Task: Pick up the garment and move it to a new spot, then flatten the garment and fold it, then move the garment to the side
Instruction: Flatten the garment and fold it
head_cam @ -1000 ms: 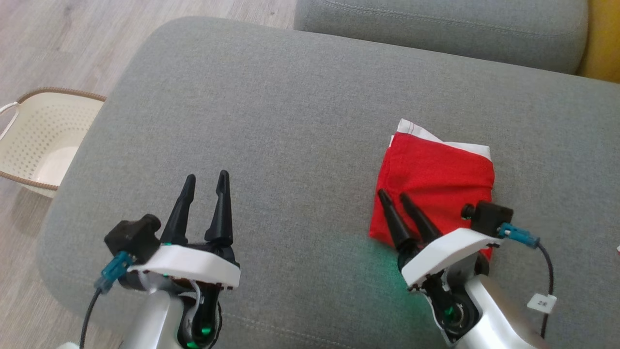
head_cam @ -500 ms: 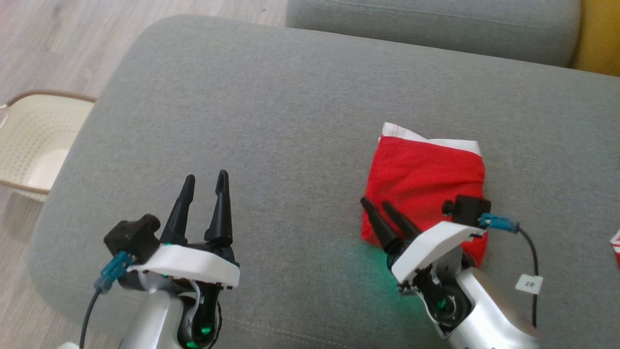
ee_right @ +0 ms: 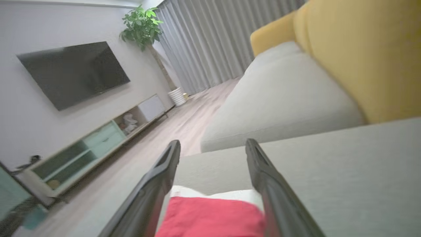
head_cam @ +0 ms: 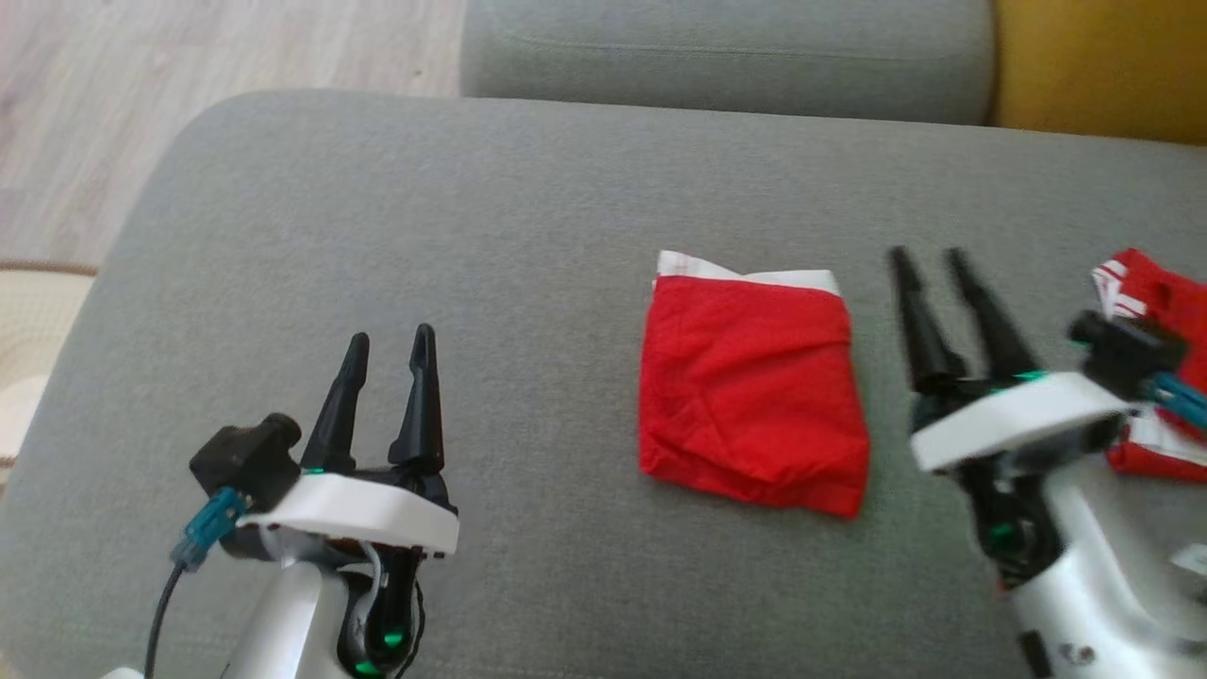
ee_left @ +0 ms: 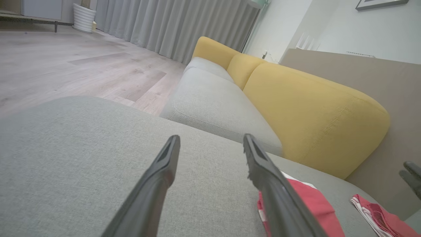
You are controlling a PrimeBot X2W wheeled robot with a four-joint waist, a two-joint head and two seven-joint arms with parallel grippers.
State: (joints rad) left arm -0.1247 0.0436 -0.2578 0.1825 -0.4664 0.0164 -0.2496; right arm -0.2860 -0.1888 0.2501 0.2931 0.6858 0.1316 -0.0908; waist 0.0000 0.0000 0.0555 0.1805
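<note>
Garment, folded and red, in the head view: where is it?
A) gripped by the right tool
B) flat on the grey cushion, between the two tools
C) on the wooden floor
B: the garment lies flat on the cushion, apart from the open left tool and the open right tool.

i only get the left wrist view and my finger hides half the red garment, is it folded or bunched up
Observer: Folded. In the head view the red garment lies as a neat rectangle on the grey cushion, with a white edge along its far side.
Operator: is the right gripper on it
Observer: No. The right gripper is open and sits off the garment's right edge, with cushion showing between them.
Operator: anything off to my left
Observer: A cream basket with a brown rim, down beside the cushion's left end.
</note>
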